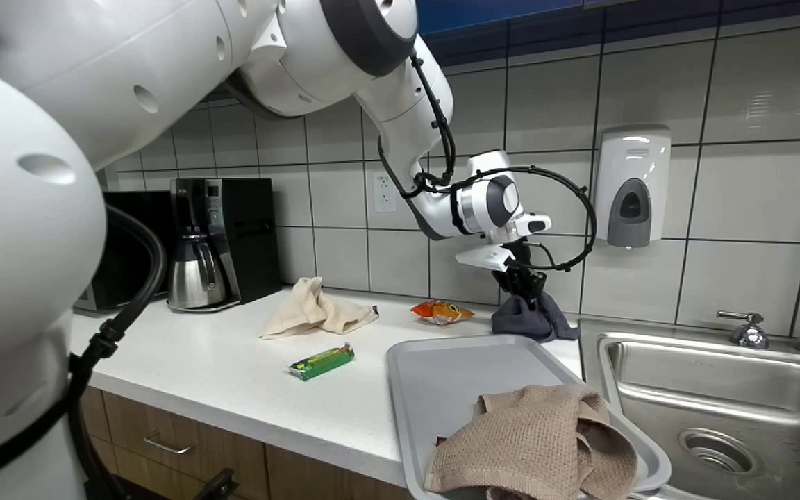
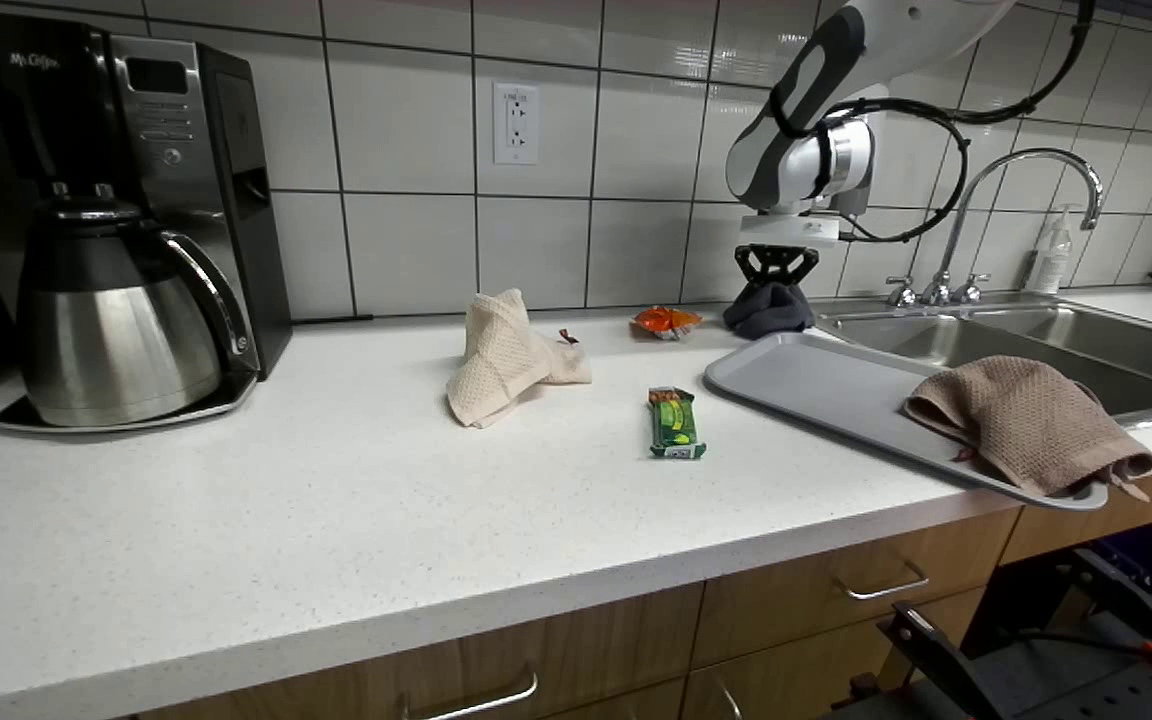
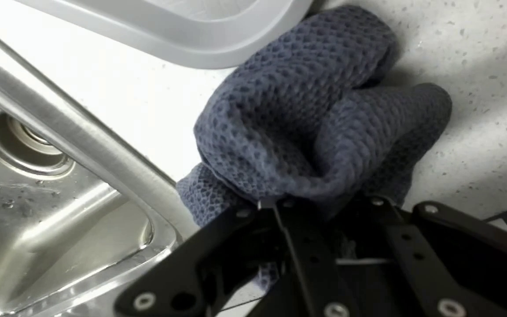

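My black gripper [image 1: 521, 290] is low over the counter by the tiled wall and shows also in an exterior view [image 2: 776, 268]. Its fingers [image 3: 326, 207] are close together on a bunched dark blue-grey cloth [image 3: 288, 105], with a fold of it pinched between them. The cloth rests on the counter and shows in both exterior views [image 1: 532, 321] [image 2: 768, 312]. The fingertips are hidden in the cloth. A grey tray [image 1: 442, 375] has its corner right beside the cloth. A brown cloth [image 1: 539, 437] lies on the tray's front part. An orange snack packet [image 1: 442, 311] lies near the gripper.
A steel sink [image 1: 705, 396] with a faucet [image 2: 986, 190] adjoins the tray and cloth. A cream cloth [image 2: 506, 360] and a green packet [image 2: 674, 423] lie on the counter. A coffee maker [image 2: 176, 180] stands at the far end. A soap dispenser [image 1: 632, 187] hangs on the wall.
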Controlling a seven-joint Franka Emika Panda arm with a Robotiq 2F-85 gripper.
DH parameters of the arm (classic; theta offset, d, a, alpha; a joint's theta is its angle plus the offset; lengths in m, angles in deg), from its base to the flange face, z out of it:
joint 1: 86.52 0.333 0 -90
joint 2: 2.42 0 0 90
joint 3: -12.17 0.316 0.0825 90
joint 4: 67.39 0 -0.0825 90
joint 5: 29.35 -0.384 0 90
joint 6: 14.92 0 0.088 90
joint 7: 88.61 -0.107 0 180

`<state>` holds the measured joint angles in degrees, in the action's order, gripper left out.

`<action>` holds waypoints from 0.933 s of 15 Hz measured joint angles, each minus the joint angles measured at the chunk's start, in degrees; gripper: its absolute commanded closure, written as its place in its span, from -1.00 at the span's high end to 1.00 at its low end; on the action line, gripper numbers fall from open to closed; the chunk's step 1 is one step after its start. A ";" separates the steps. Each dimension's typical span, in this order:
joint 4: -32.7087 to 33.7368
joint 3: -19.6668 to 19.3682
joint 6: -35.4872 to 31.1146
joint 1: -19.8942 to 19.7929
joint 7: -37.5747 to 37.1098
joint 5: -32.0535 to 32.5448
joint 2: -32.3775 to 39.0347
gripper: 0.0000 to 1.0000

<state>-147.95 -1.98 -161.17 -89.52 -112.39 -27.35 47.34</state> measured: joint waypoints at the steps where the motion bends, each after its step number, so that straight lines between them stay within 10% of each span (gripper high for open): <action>1: 0.02 0.00 0.15 -0.04 0.00 -0.01 0.00 0.29; 6: 0.08 -0.05 0.19 -0.14 0.00 -0.02 -0.09 1.00; 14: -0.66 -0.38 0.16 -0.04 0.00 -0.01 -2.25 1.00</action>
<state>-148.61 -2.35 -161.01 -89.56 -112.39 -27.37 45.08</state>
